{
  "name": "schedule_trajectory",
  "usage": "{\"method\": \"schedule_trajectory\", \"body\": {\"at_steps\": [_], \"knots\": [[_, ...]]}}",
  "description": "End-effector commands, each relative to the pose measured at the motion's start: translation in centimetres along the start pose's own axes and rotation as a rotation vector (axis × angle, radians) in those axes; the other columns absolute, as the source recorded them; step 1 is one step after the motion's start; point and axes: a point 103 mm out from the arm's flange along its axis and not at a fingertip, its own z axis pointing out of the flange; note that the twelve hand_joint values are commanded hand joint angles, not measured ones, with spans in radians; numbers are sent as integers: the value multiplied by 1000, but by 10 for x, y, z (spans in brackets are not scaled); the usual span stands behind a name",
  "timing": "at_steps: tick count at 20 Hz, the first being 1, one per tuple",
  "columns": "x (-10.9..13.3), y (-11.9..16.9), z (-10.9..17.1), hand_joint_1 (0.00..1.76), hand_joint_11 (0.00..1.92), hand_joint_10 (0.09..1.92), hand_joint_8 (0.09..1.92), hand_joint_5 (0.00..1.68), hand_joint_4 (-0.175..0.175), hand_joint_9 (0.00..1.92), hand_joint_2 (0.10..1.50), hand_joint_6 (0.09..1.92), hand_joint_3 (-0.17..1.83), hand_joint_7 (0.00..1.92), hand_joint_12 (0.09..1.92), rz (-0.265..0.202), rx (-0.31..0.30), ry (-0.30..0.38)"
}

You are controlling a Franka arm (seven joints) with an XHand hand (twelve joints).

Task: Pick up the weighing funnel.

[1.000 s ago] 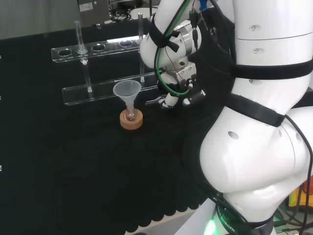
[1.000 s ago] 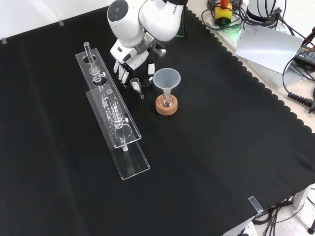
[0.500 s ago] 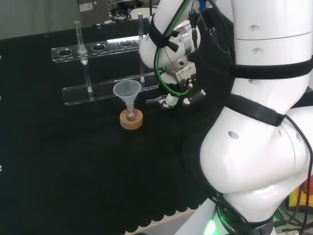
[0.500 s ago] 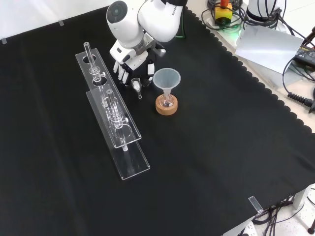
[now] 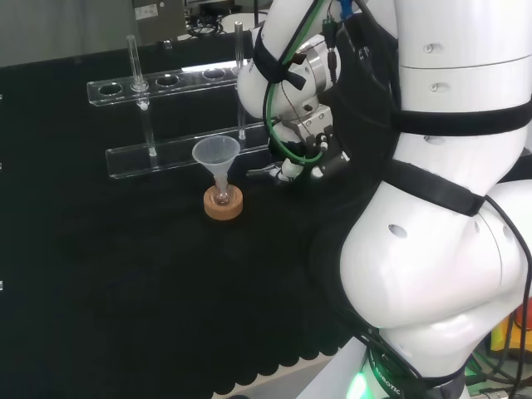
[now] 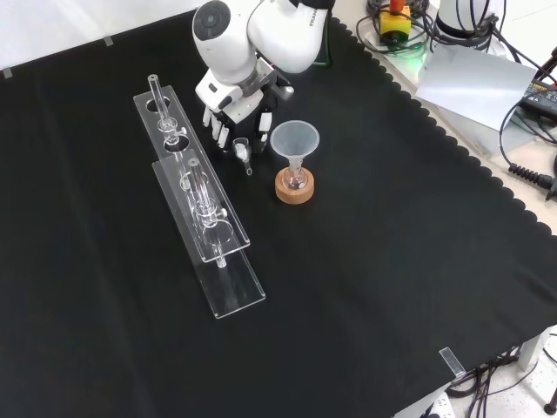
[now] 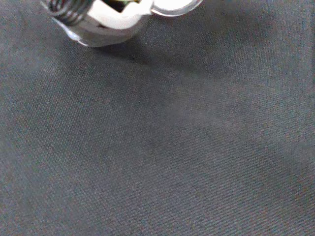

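While the weighing funnel (image 6: 242,152) is sitting low at the black cloth (image 6: 374,287), its short stem is pointing toward the front view's near edge. The hand (image 6: 231,109) is reaching down right over its bowl, touching it or nearly so, and I cannot tell whether the hand is gripping it. Just to the right in that view, the funnel (image 6: 294,138) is standing in a small flask on a cork ring (image 6: 294,191). On the left, a clear rack (image 6: 204,222) is standing.
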Motion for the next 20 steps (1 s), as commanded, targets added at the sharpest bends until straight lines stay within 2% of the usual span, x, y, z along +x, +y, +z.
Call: {"method": "schedule_trajectory", "body": {"at_steps": [1, 13, 20], "knots": [[-9, -6, -22, 1105, 922, 325, 671, 1129, 74, 1206, 825, 854, 456, 965, 988, 7, -43, -8], [-27, -25, -56, 1111, 937, 311, 668, 1132, 64, 1216, 785, 876, 535, 962, 976, 30, -23, -34], [-37, -40, -74, 1113, 940, 307, 670, 1136, 63, 1219, 763, 882, 577, 960, 974, 56, -31, -17]]}}
